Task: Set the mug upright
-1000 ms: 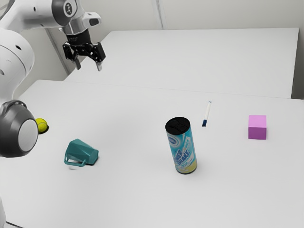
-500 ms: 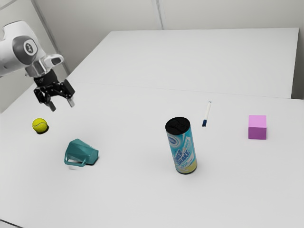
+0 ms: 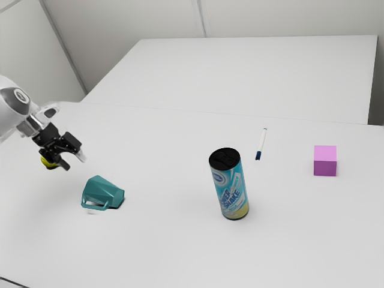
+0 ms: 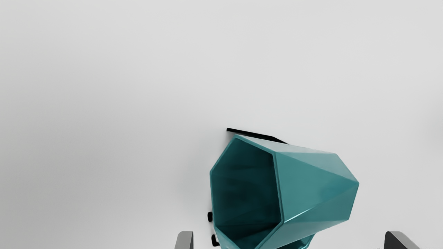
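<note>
In the exterior view my gripper (image 3: pixel 74 162) hangs above the table at the left, up and to the left of the mug, with its fingers apart. The teal faceted mug (image 3: pixel 103 192) lies on its side, its handle toward the camera. Seen from the wrist, the gripper (image 4: pixel 289 240) is open and its fingertips stand wide apart. The mug (image 4: pixel 315 186) shows between and beyond them, its dark mouth facing one finger's side and its base the other's; part of the handle is cut off by the picture's edge.
A yellow ball (image 3: pixel 48 162) is partly hidden behind my gripper. Toward the exterior view's right stand a blue can with a black lid (image 3: pixel 231 186) and a pink-purple block (image 3: pixel 325 161); a white marker with a dark cap (image 3: pixel 261 144) lies between them, farther back. The table (image 3: pixel 174 252) is white.
My gripper has come down and toward the exterior view's left, from high above the table to near the ball and mug, tilting somewhat. The mug and other objects have not moved.
</note>
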